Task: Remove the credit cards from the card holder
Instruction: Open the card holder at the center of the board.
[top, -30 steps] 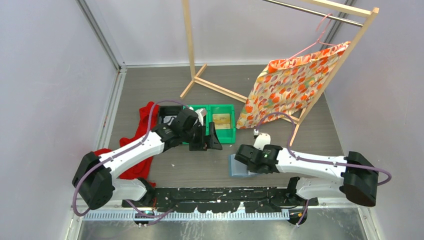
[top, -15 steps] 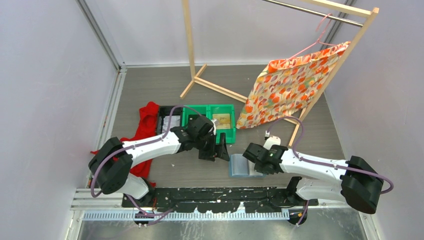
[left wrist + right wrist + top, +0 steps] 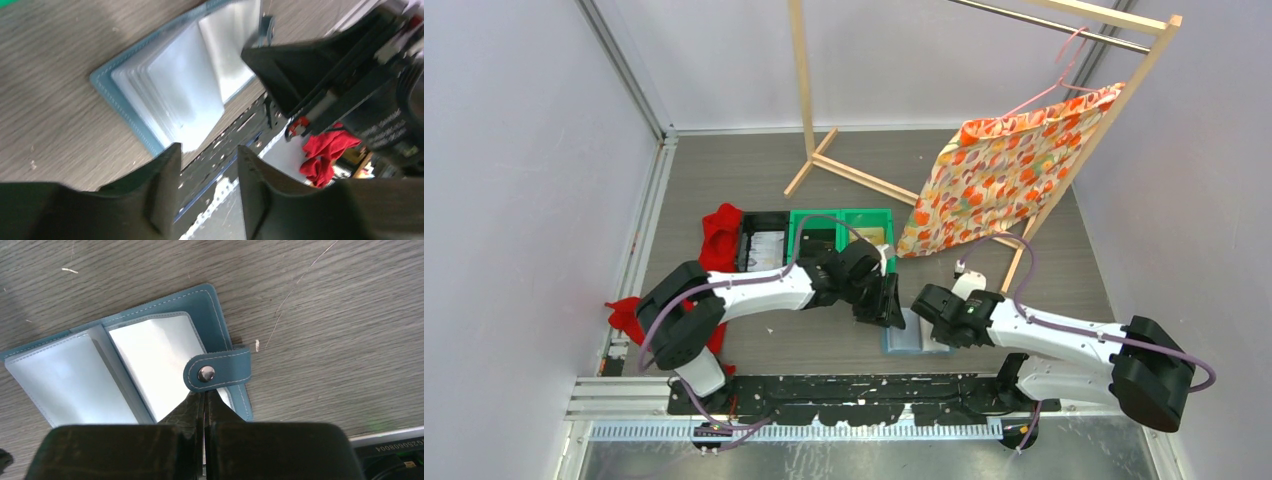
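Observation:
The card holder (image 3: 165,315) lies open and flat on the table, slate-blue with pale inner pockets and a snap tab (image 3: 216,371). It also shows near the front edge in the top view (image 3: 904,340). The credit cards are hidden; I cannot tell them from the pale pocket leaves (image 3: 185,85). My right gripper (image 3: 203,396) is shut, its tips resting on the holder's right half just below the tab. My left gripper (image 3: 207,150) is open with nothing between its fingers. It hovers at the holder's back left corner, right beside the right gripper (image 3: 924,312).
Green bins (image 3: 854,225) and a black bin (image 3: 764,240) stand behind the holder, with a red cloth (image 3: 719,235) to their left. A wooden rack (image 3: 824,160) with a patterned cloth (image 3: 1004,170) on a hanger fills the back right.
My left arm has swung right and forward from the green bins to the card holder, and its jaws have narrowed. The right gripper has stayed shut at the holder.

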Tool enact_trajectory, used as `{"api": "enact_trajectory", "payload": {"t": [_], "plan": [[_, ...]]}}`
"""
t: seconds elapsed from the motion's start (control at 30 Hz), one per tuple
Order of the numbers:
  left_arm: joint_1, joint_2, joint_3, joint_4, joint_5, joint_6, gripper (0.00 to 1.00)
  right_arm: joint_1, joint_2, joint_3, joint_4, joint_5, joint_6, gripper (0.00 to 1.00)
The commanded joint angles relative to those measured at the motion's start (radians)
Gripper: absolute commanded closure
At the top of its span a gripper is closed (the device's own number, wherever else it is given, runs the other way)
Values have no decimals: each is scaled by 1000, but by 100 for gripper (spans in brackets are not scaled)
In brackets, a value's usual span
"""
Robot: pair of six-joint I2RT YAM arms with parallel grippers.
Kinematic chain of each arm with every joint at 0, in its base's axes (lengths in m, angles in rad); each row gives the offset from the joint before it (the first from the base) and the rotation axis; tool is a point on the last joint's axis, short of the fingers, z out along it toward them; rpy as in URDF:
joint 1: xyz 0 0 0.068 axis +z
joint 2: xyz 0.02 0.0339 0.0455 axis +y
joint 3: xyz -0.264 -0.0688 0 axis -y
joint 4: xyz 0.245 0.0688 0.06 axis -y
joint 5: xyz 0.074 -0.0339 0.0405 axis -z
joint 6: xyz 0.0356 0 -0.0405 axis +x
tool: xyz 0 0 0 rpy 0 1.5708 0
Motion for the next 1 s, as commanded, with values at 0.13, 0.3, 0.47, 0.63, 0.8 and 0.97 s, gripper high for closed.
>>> {"api": "enact_trajectory", "payload": {"t": [0.13,0.3,0.47,0.63,0.8,0.97], "plan": [[1,146,72,181,70,-48,72,-3,-43,-2,7,20,24,99],[-7,199,91,241,103,-78,76,-4,-85,-18,-14,26,41,99],[-12,250,137,267,131,-80,75,-6,-123,-29,-21,25,51,99],[-12,180,149,111,41,-17,69,-8,-130,-23,-39,31,47,99],[-11,89,132,-85,-120,30,46,-8,-129,-30,-27,25,45,99],[-11,79,87,-53,-100,15,49,-9,-101,-28,-6,19,34,99]]}}
